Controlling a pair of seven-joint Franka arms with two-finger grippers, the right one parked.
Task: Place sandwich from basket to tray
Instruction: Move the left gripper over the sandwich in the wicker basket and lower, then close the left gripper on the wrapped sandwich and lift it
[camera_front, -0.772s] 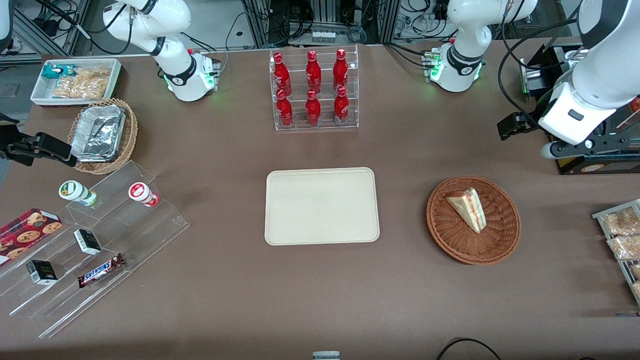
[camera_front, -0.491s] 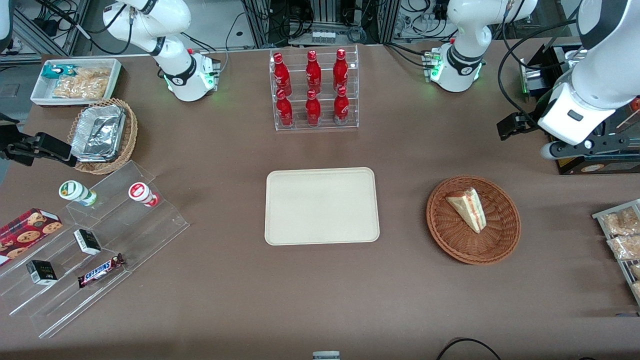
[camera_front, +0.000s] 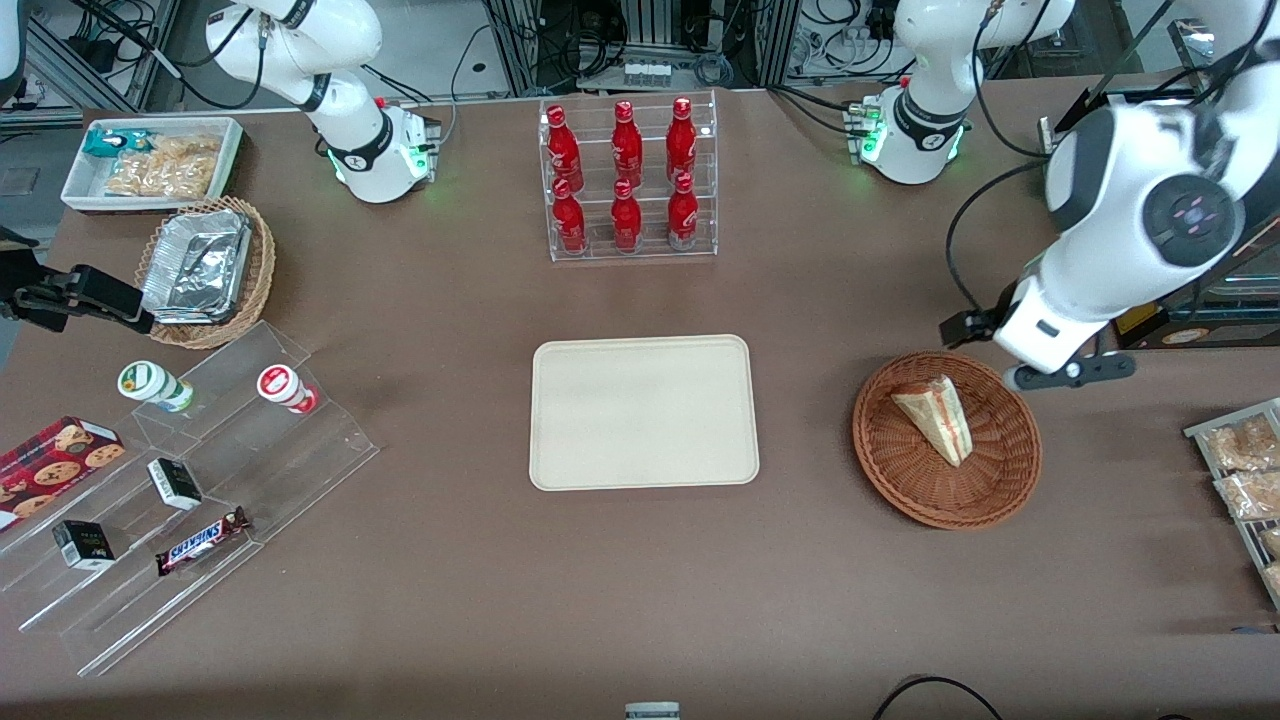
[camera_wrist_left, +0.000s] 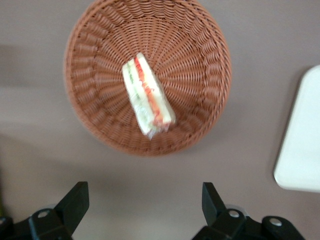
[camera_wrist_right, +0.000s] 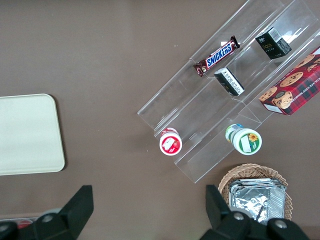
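The sandwich (camera_front: 935, 418), a pale wedge with a red-pink stripe, lies in the round reddish-brown wicker basket (camera_front: 900, 480). The cream tray (camera_front: 640, 412) lies flat beside the basket, toward the parked arm's end of the table. My gripper (camera_front: 1060, 370) hangs above the basket's rim, on the side farther from the front camera. In the left wrist view the gripper (camera_wrist_left: 145, 192) is open over bare table, with the sandwich (camera_wrist_left: 147, 95) and basket (camera_wrist_left: 90, 100) ahead of its fingertips and a tray corner (camera_wrist_left: 302, 145) at the edge. Nothing is between the fingers.
A clear rack of red bottles (camera_front: 627, 180) stands farther from the front camera than the tray. Bagged snacks (camera_front: 1245, 470) lie at the working arm's end. At the parked arm's end are a stepped acrylic shelf (camera_front: 200, 480), a tan basket of foil trays (camera_front: 205, 270) and a white bin (camera_front: 150, 160).
The left arm has swung in from the table's end toward the basket, and its gripper now hangs over the basket's rim. Sandwich, basket and tray have not moved.
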